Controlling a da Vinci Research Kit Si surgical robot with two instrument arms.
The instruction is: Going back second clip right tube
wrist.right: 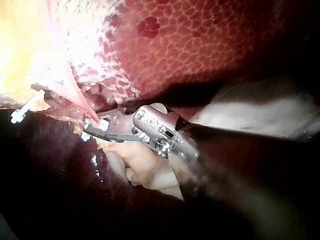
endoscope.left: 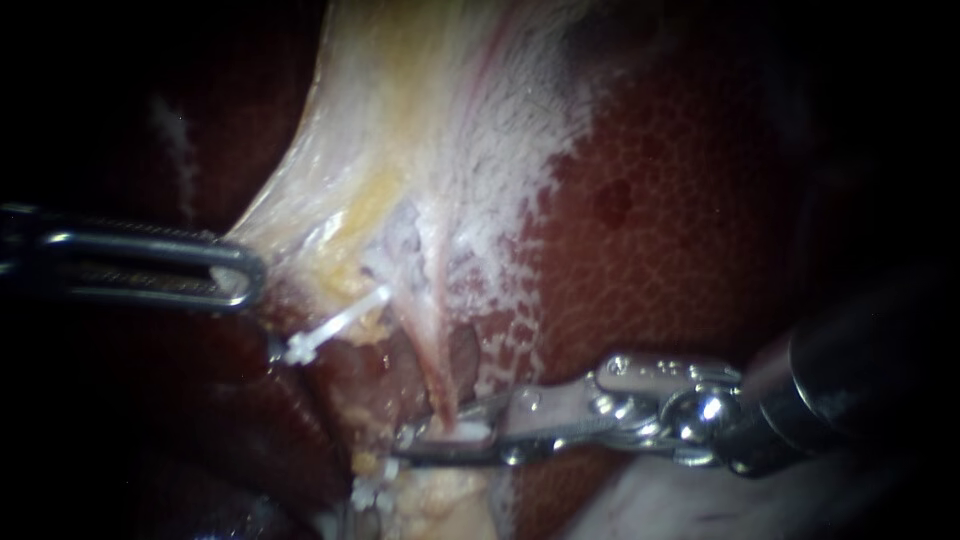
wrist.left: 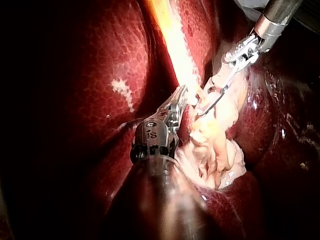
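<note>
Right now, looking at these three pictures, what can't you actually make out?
- Endoscope view: how much pale tissue the left instrument's jaws hold; the near jaw hides the other.
- Endoscope view: the tube where it meets the right instrument; the tip covers it.
- Endoscope view: white bits near the lower edge, too small to call a clip.
- Right wrist view: the right instrument's shaft, dark and blurred.

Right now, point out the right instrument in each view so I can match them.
Endoscope: right instrument enters from lower right, jaws at the foot of the tube.
Left wrist: right instrument lies ahead of the left instrument, jaws against pale tissue.
Right wrist: right instrument is the view's own, jaws at the tube's foot.
Shared landmark: the yellow band, gripped by the left instrument.
</note>
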